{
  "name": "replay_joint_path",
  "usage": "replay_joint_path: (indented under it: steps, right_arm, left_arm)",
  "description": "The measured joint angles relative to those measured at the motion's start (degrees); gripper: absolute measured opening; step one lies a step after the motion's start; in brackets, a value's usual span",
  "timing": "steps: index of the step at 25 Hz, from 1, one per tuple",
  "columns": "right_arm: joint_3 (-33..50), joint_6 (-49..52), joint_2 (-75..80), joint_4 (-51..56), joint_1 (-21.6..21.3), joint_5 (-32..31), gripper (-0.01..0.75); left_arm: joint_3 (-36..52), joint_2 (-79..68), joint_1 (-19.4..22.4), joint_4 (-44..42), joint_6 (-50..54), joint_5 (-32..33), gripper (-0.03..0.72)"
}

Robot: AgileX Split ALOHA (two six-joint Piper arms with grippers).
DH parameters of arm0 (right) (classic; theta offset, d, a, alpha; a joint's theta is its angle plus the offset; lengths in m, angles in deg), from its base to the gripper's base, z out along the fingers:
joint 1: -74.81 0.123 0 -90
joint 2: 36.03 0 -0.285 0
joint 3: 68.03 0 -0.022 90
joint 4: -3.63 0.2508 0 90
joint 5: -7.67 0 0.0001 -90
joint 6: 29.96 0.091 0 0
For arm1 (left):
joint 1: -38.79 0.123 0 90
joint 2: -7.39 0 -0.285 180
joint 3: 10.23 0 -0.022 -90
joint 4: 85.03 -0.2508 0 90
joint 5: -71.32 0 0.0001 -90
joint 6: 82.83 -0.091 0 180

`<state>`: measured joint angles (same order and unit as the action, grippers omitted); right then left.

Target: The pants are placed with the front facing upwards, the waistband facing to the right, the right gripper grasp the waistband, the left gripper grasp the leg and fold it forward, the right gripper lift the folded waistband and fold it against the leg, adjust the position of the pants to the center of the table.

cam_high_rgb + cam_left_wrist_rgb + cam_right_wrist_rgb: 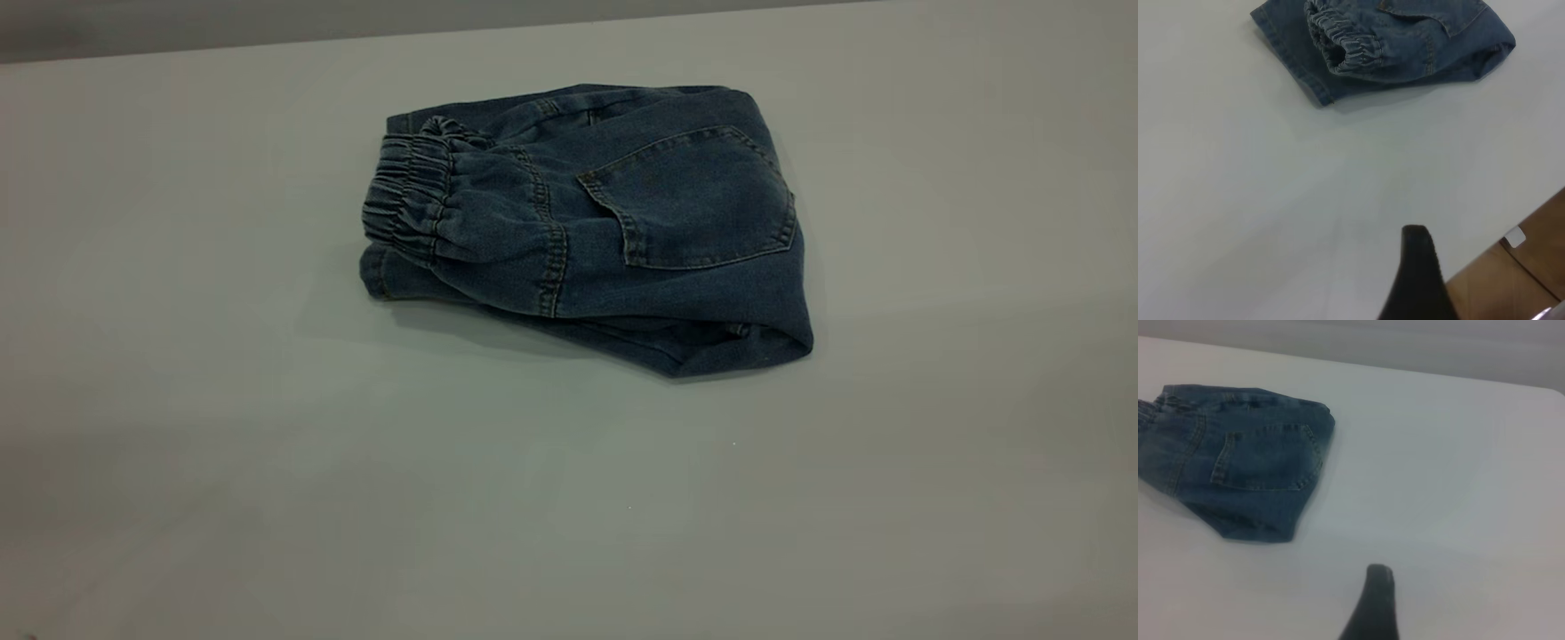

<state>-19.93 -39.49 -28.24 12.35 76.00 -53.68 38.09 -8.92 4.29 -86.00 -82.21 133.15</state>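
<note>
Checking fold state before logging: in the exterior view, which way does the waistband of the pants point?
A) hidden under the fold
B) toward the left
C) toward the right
B: the ruffled waistband sits at the left end of the folded pants, back pocket on top.

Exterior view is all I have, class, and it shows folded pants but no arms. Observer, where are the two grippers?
Observer: The left gripper shows in its own wrist view as one dark finger over bare table, well apart from the pants.
Operator: And the right one?
Observer: The right gripper is likewise off the cloth; one finger shows in its wrist view, with the back pocket farther off.
Operator: Anything past the table that I cannot see?
Observer: The left wrist view shows the table's edge, with a brown surface beyond it.
Operator: Is the waistband gripped?
Observer: No, it lies free on top of the fold.
</note>
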Motion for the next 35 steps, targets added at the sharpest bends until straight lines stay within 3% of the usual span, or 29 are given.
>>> replay_joint_path:
  steps: [4, 13, 17, 20, 35]
  right_arm:
    - [0.0, 0.0, 0.0, 0.19, 0.0, 0.0, 0.591]
    - [0.0, 0.0, 0.0, 0.13, 1.07, 0.0, 0.591]
    - [0.0, 0.0, 0.0, 0.12, 1.89, 0.0, 0.591]
    - [0.0, 0.0, 0.0, 0.37, 2.37, 0.0, 0.591]
    - [0.0, 0.0, 0.0, 0.42, 2.27, 0.0, 0.591]
  left_arm:
    - [0.0, 0.0, 5.36, 0.0, 0.05, 0.0, 0.464]
    - [0.05, 0.5, 26.47, -0.05, 0.05, 0.0, 0.464]
    - [0.05, 2.85, 32.99, -0.05, 0.05, 0.0, 0.464]
    - [0.05, 5.19, 34.5, -0.11, 0.05, 0.05, 0.464]
    - [0.05, 8.57, 34.37, -0.11, 0.05, 0.11, 0.464]
